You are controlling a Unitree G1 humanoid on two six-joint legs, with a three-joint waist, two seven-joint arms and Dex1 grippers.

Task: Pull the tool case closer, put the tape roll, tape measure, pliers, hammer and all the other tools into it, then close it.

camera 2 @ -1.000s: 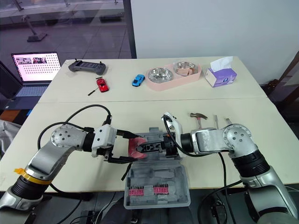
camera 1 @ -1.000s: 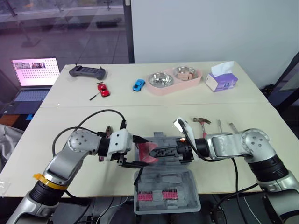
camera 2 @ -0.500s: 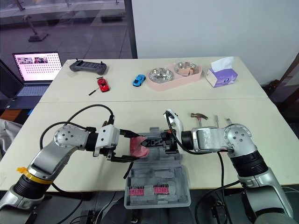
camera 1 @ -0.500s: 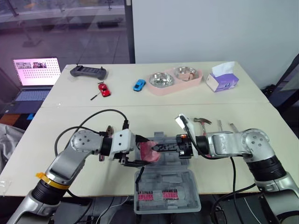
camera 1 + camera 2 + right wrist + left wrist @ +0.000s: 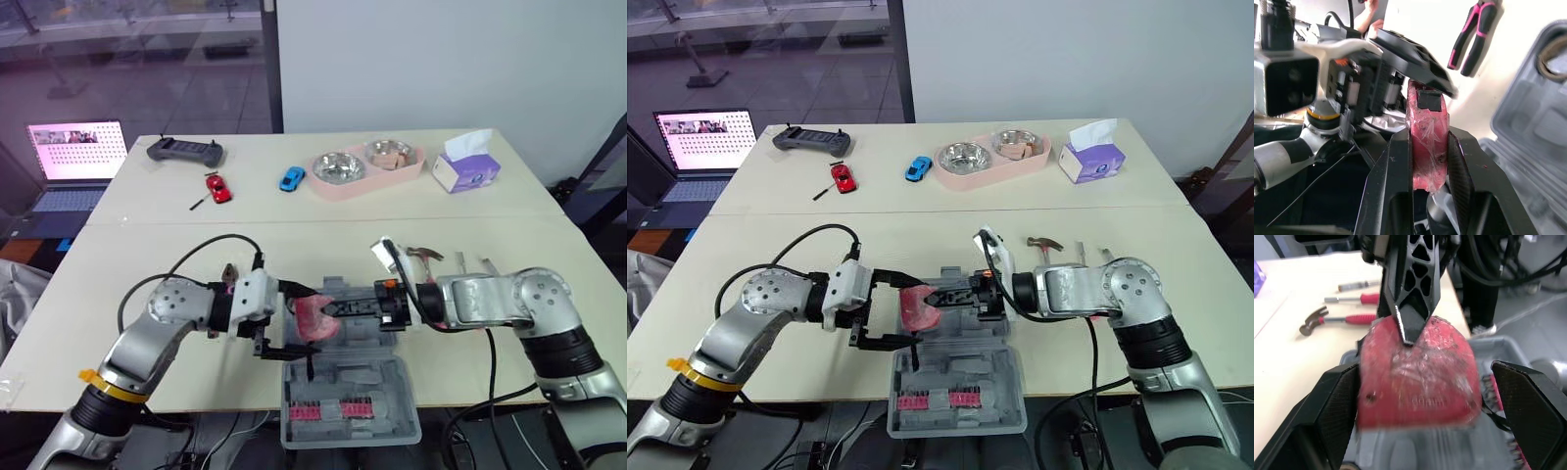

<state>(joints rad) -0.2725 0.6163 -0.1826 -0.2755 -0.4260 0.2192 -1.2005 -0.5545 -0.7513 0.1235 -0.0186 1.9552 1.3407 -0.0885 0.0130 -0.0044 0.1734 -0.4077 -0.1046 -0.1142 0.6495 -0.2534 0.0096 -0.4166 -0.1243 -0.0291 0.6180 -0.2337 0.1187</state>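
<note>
One pliers pair (image 5: pixel 1469 41), pink-and-black grips, on table by left arm. Left gripper (image 5: pixel 906 311): two black fingers spread wide, either side of tape measure. One tape measure (image 5: pixel 1420 387): red, rounded, wrapped in crinkled clear film, held over open tool case (image 5: pixel 392 377). Case is grey moulded plastic, two halves, at near table edge. Right gripper (image 5: pixel 1426 133) clamped on tape measure's flat sides. One hammer (image 5: pixel 423 254), metal head, red handle. Two slim screwdrivers (image 5: pixel 458 262) just beyond, on table.
</note>
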